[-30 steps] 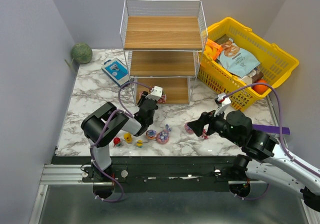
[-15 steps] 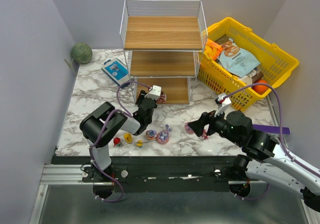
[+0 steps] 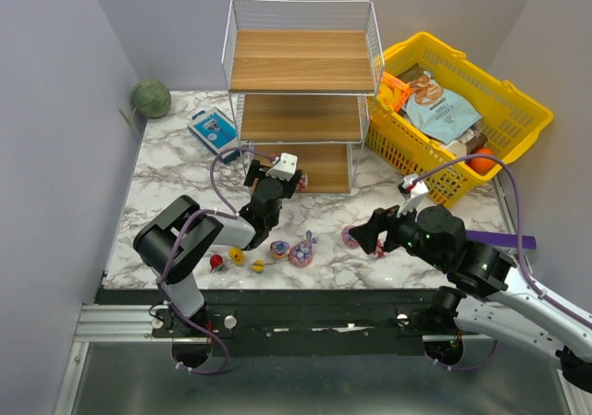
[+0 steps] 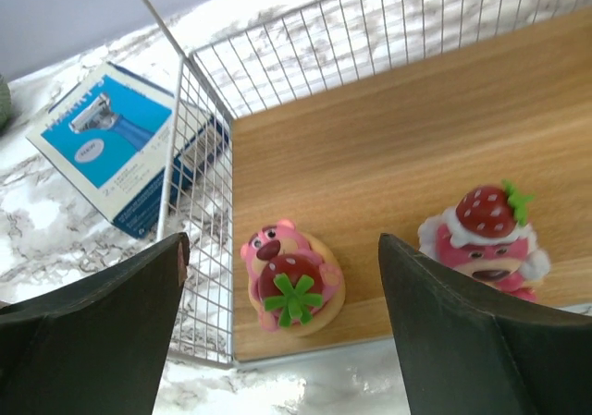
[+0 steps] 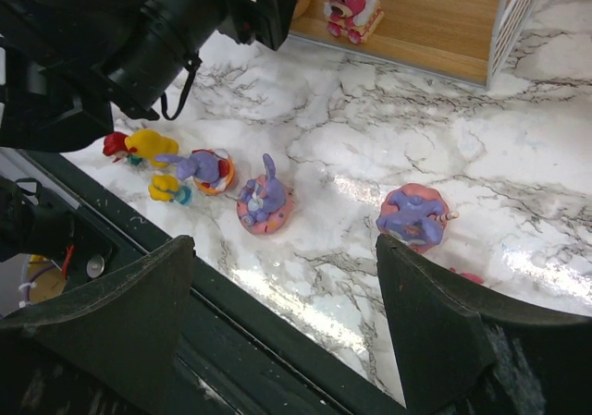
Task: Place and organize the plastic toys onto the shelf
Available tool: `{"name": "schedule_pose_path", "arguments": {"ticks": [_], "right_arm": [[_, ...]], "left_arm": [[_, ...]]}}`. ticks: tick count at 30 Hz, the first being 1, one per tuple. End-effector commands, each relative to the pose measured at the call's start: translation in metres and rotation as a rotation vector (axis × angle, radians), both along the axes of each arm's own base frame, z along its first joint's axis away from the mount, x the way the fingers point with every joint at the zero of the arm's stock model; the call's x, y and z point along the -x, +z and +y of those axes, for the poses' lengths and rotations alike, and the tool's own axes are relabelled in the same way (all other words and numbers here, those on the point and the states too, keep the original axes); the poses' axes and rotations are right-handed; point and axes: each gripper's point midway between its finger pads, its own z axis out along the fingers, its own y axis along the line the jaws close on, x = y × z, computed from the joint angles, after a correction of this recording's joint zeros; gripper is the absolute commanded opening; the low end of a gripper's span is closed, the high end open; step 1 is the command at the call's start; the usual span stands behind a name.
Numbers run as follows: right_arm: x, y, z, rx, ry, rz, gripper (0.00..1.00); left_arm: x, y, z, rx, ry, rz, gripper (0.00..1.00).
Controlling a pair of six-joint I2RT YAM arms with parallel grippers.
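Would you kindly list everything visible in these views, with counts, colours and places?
shelf: one, white wire with wooden boards, far centre of table
pink-red toys: two, strawberry-topped, on the shelf's bottom board
loose toys: six or seven, purple, yellow, red, table's front
basket: one, yellow, right of shelf, holding snack packets
box: one, blue-white, left of shelf
ball: one, green, far left corner
left gripper: open, at bottom board
right gripper: open, above loose toys

Left claw (image 4: 282, 239), jaws apart: pink strawberry-topped plastic figurine (image 4: 291, 281) dead ahead, second pink figurine (image 4: 481, 239) ahead-right. White wire mesh wall (image 4: 199, 249) blocks left. Bare light wooden board (image 4: 388, 138) beyond.
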Motion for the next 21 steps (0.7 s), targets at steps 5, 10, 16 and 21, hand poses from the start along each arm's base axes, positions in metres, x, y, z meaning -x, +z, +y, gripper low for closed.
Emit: {"name": "schedule_pose_path", "arguments": {"ticks": [5, 10, 16, 21], "right_arm": [[-0.003, 0.011, -0.008, -0.019, -0.049, -0.008, 0.86], [-0.005, 0.011, -0.008, -0.007, -0.063, -0.004, 0.86], [-0.011, 0.003, -0.005, 0.027, -0.080, 0.021, 0.86], [-0.016, -0.006, 0.000, 0.055, -0.099, 0.050, 0.86]], "left_arm": [[0.005, 0.047, -0.002, 0.092, -0.037, -0.077, 0.99], [0.018, 0.058, -0.002, 0.142, -0.074, -0.057, 0.99], [0.040, 0.079, 0.001, 0.211, -0.128, -0.033, 0.99], [0.060, 0.093, 0.002, 0.313, -0.163, 0.013, 0.99]]}}
